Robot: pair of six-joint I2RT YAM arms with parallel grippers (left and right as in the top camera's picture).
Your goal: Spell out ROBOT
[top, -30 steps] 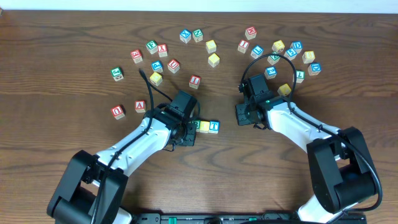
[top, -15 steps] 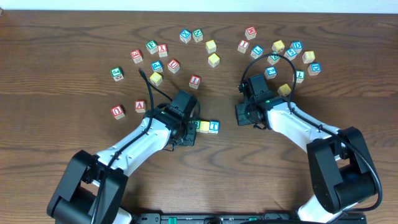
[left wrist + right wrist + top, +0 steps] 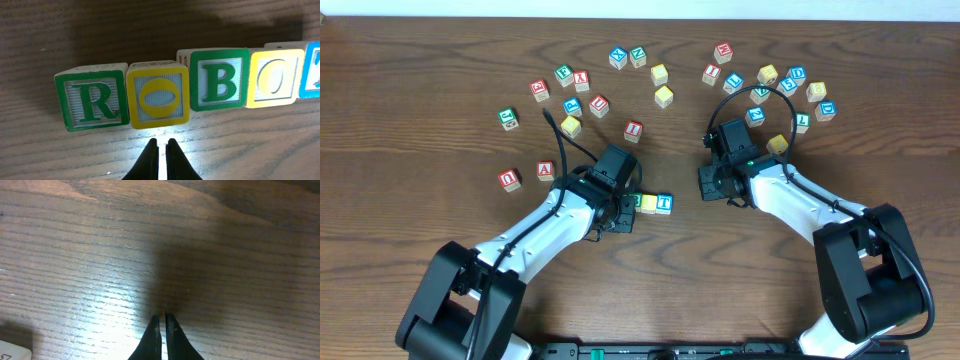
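In the left wrist view a row of letter blocks lies on the wooden table: green R point(image 3: 91, 101), yellow O point(image 3: 157, 95), green B point(image 3: 219, 80), yellow O point(image 3: 276, 79) and a blue block point(image 3: 311, 70) cut off at the right edge. My left gripper point(image 3: 162, 145) is shut and empty, just in front of the first O. Overhead, the left arm covers most of the row; only the yellow O point(image 3: 648, 204), blue T point(image 3: 664, 203) and part of the green B show. My right gripper point(image 3: 162, 317) is shut and empty over bare wood, right of the row point(image 3: 713, 184).
Many loose letter blocks are scattered across the far half of the table, such as a red I point(image 3: 633, 130), a red A point(image 3: 545, 171), a red U point(image 3: 509, 180) and a cluster at the far right point(image 3: 790, 85). A block corner shows at the right wrist view's lower left point(image 3: 12, 352).
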